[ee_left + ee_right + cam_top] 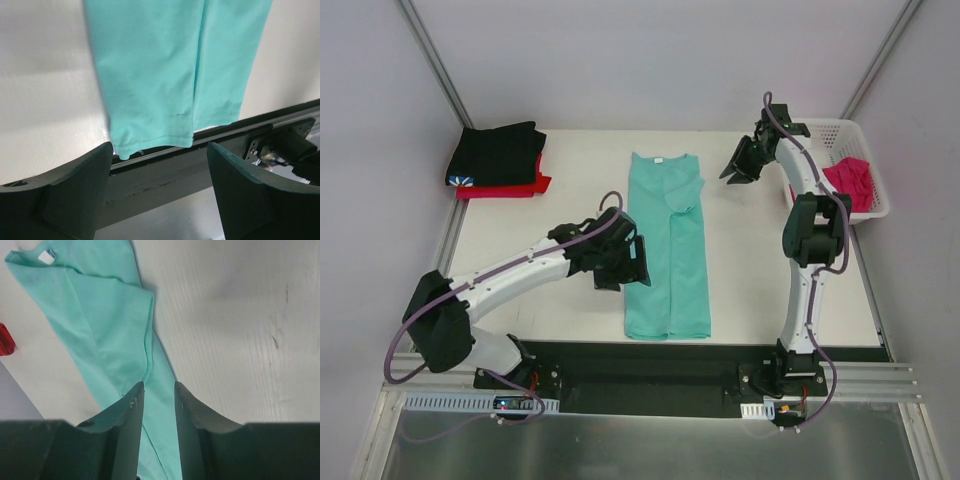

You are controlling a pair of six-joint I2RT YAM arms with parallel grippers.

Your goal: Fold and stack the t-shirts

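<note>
Top external | teal t-shirt [665, 260] hem at table [770, 290] near edge | left hand [636, 264] beside

Flat tabletop [760, 270]: plain off-white.
Soft cloth short-sleeved t-shirt folded into a long strip [675, 270], middle of the tabletop: plain teal-green, with a small white neck label [46, 256].
Folded cloth t-shirt topping the pile [500, 152], far left corner: black, with a small blue-and-white mark [467, 181] on its near left corner.
Cloth t-shirt under it [515, 189]: plain red.
Crumpled cloth t-shirt [850, 180] in the plastic lattice basket [835, 127], far right corner: magenta-pink. Basket white.
</note>
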